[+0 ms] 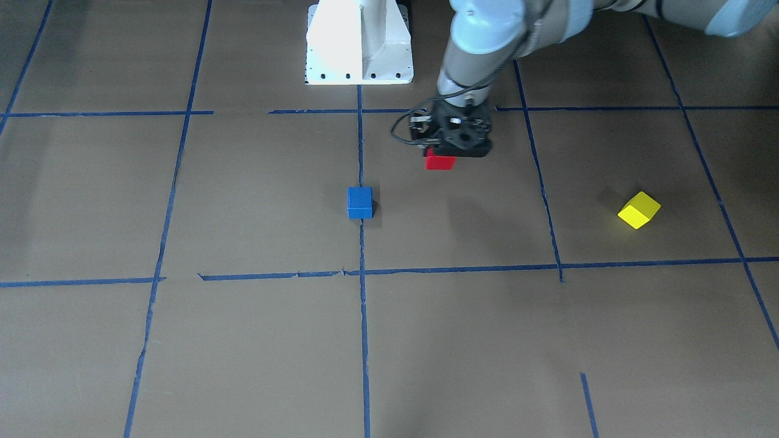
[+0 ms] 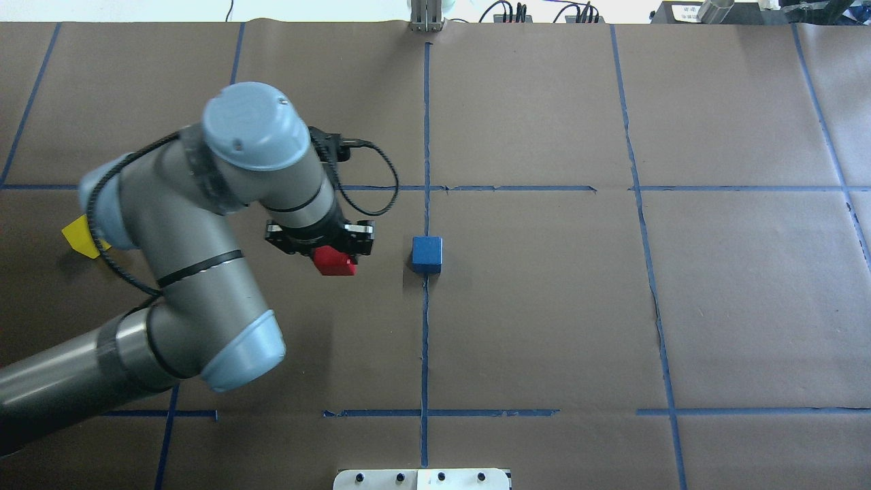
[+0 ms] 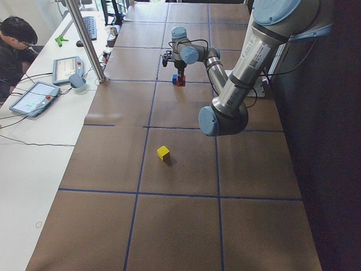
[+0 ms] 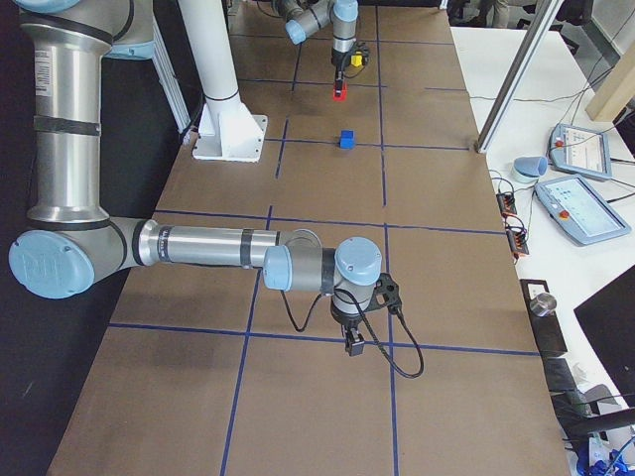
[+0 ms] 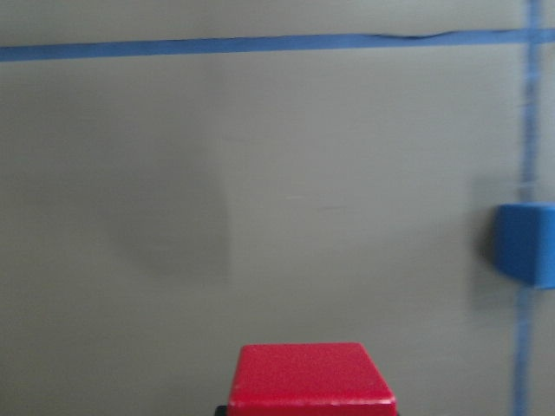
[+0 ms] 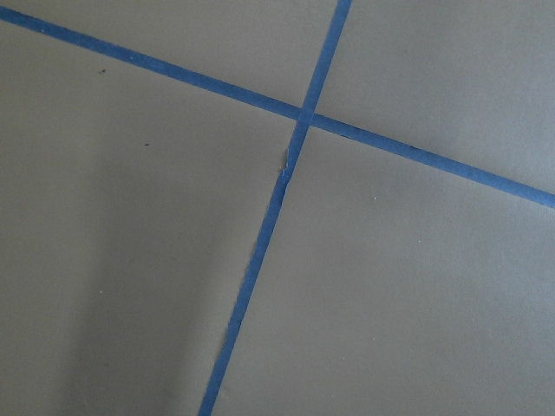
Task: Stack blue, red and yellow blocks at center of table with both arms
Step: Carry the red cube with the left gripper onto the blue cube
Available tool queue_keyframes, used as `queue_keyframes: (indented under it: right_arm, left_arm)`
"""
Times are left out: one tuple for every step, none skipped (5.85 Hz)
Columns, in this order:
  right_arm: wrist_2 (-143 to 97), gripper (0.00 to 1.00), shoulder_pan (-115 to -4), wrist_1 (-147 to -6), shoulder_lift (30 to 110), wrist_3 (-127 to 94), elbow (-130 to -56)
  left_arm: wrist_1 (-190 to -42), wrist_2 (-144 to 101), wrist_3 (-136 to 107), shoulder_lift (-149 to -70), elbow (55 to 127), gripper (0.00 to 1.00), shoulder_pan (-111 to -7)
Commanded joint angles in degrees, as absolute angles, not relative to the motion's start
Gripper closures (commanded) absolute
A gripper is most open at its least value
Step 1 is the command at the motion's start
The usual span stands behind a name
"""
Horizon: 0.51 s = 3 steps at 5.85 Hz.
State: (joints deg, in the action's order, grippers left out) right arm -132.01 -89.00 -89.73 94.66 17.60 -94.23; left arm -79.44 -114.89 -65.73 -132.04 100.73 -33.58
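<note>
My left gripper (image 2: 328, 254) is shut on the red block (image 2: 335, 262) and holds it a little above the table, to the left of the blue block (image 2: 426, 254) in the overhead view. The red block fills the bottom of the left wrist view (image 5: 308, 377), with the blue block (image 5: 527, 244) at its right edge. The blue block (image 1: 359, 202) sits on the centre tape line. The yellow block (image 1: 639, 210) lies far off on my left side, partly hidden by the arm in the overhead view (image 2: 78, 235). My right gripper (image 4: 354, 342) hangs over the table's right end; I cannot tell whether it is open or shut.
Brown paper with blue tape grid lines (image 6: 299, 117) covers the table. The robot's white base (image 1: 359, 42) stands at the robot's edge of the table. An operator (image 3: 14, 45) and tablets (image 3: 34, 97) are at a side table beyond the far edge.
</note>
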Motion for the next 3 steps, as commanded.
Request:
queue_keyframes:
  right_arm:
    - [-132.0,0.0,-89.0,-89.7,94.7,17.6,-94.2]
    - [-132.0,0.0,-89.0,-89.7,94.7,17.6,-94.2]
    - [-132.0,0.0,-89.0,-89.7,94.7,17.6,-94.2]
  left_arm:
    - [-84.9,-113.7,-72.0,-142.6,86.1,0.93,-31.4]
    - [-89.0,-112.6,-73.1,-142.8,83.5,0.92,-30.8]
    - [-89.0,-112.6,-73.1,-143.1,83.1,0.92,-30.6]
